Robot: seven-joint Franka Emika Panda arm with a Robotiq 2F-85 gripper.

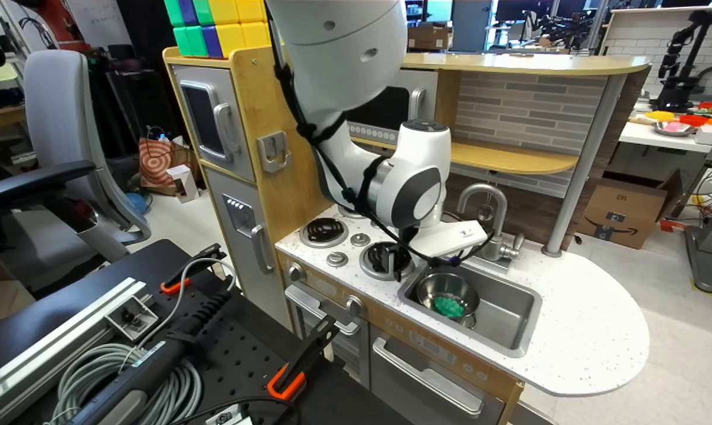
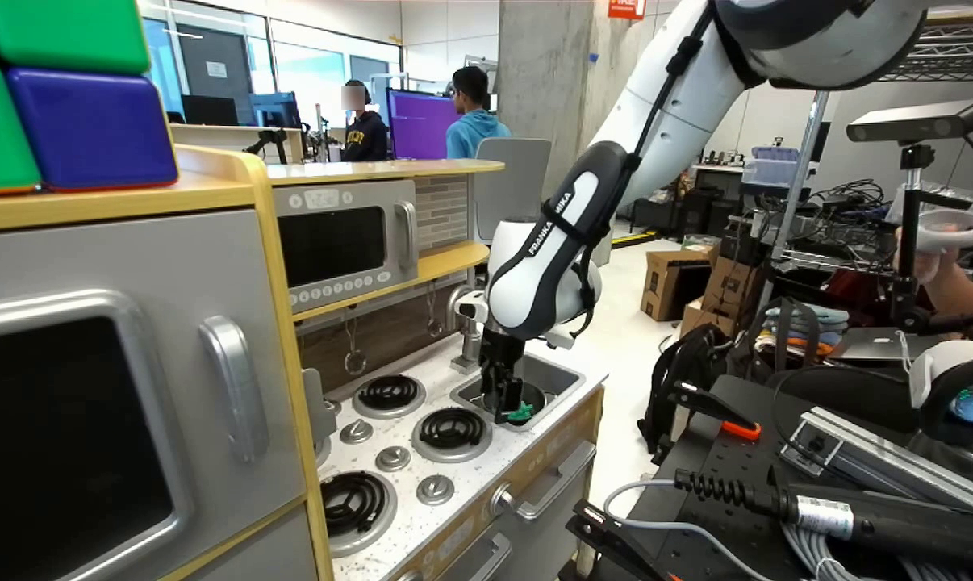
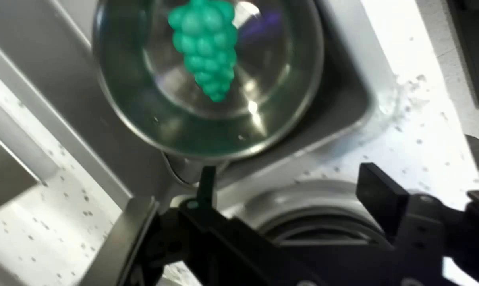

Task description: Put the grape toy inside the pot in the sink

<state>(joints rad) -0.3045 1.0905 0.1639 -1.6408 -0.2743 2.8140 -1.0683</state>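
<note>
The green grape toy lies on the bottom of the shiny silver pot. It also shows in an exterior view and whole in the wrist view, within the pot's rim. The pot stands in the grey sink, at the end beside the stove. My gripper is open, with nothing between its fingers. It hangs over the burner area beside the pot, apart from pot and toy. In an exterior view the gripper partly hides the pot.
The silver faucet rises behind the sink. Black burners and silver knobs sit on the white countertop. A yellow shelf hangs above the counter, and a tall wooden cabinet stands beside the stove.
</note>
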